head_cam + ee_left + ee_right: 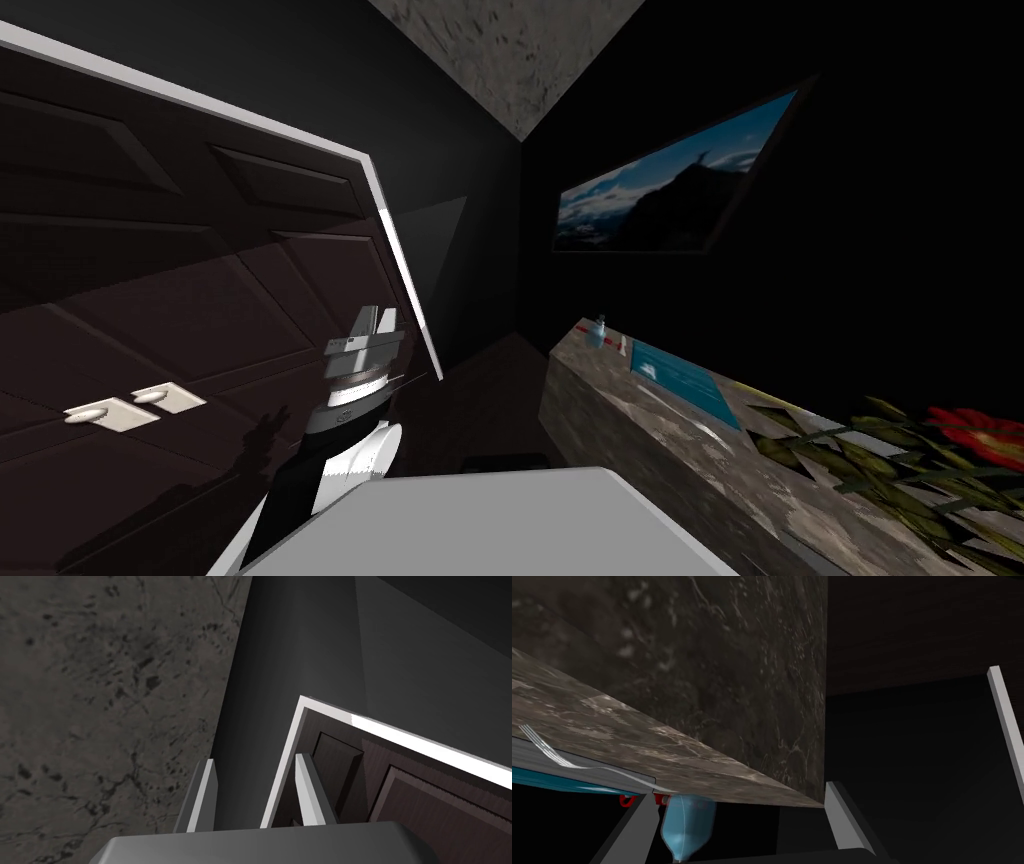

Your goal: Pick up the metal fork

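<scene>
The metal fork [549, 751] lies flat on a marble-patterned counter [637, 741], along the edge of a grey and blue book [557, 778]. My right gripper [739, 791] is open and empty, off the counter's end and apart from the fork, which lies beyond its left finger [639, 826]. A pale blue bottle [687, 823] stands between that finger and the counter's end. My left gripper [375, 318] is raised near the dark door [200, 280]; its fingers [202, 796] stand a narrow gap apart with nothing between them.
In the head view the counter [620, 440] runs along my right, carrying the bottle [600, 328], the blue book [685, 378] and a plant with a red flower [960, 435]. A framed picture [680, 180] hangs above it. The panelled door's white edge [405, 280] stands to my left.
</scene>
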Motion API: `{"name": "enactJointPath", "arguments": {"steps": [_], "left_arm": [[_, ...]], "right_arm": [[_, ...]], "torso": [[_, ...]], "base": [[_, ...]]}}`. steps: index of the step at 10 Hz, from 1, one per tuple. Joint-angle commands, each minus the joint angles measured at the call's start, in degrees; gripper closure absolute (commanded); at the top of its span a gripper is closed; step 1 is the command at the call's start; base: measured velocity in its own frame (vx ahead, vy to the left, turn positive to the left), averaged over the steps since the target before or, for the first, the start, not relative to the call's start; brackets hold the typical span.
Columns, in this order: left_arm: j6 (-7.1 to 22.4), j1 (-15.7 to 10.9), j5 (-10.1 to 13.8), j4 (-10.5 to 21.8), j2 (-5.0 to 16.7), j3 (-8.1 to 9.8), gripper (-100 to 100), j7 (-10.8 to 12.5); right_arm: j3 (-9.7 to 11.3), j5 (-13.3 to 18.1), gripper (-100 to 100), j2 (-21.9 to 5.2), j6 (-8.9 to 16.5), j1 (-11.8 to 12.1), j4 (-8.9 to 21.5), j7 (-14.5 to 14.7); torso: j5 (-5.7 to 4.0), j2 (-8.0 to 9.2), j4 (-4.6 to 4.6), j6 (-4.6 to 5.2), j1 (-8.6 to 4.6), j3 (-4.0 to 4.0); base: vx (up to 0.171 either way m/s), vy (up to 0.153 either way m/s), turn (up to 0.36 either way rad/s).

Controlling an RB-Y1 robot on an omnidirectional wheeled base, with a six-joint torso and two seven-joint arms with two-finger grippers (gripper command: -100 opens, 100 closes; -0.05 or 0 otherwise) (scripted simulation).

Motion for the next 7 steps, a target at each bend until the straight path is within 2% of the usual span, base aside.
{"name": "enactJointPath", "arguments": {"steps": [1,3,4,5,6,7], "left_arm": [[0.0,0.0,0.0,0.0,0.0,0.00,0,0.0],[0.0,0.0,0.0,0.0,0.0,0.00,0,0.0],[0.0,0.0,0.0,0.0,0.0,0.01,0,0.0],[0.0,0.0,0.0,0.0,0.0,0.01,0,0.0],[0.0,0.0,0.0,0.0,0.0,0.00,0,0.0],[0.0,0.0,0.0,0.0,0.0,0.01,0,0.0]], "right_arm": [[-0.3,1.1,-100,-2.6,1.0,2.6,2.2,0.5],[-0.1,2.4,-100,-5.6,2.7,5.4,4.3,0.7],[-0.1,2.4,-100,-5.6,2.7,5.4,4.3,0.7],[0.3,3.6,-100,-8.2,4.4,7.7,6.2,0.7],[0.3,3.6,-100,-8.2,4.4,7.7,6.2,0.7],[0.6,4.2,-100,-9.3,5.2,8.8,7.1,0.6]], "torso": [[0.00,0.00,0.00,0.00,0.00,0.00],[-0.02,-0.18,-0.05,-0.01,-0.06,-0.12],[-0.03,-0.24,-0.06,0.00,-0.09,-0.15],[-0.03,-0.01,-0.02,0.04,-0.07,-0.03],[-0.04,-0.01,-0.01,-0.02,-0.15,-0.01],[-0.04,0.01,-0.01,0.03,-0.11,-0.01]], "base": [[0.205,0.005,0.179],[0.196,-0.010,0.205],[0.126,-0.015,0.052],[0.139,-0.033,0.259],[0.139,-0.033,0.155],[0.137,-0.028,0.097]]}}
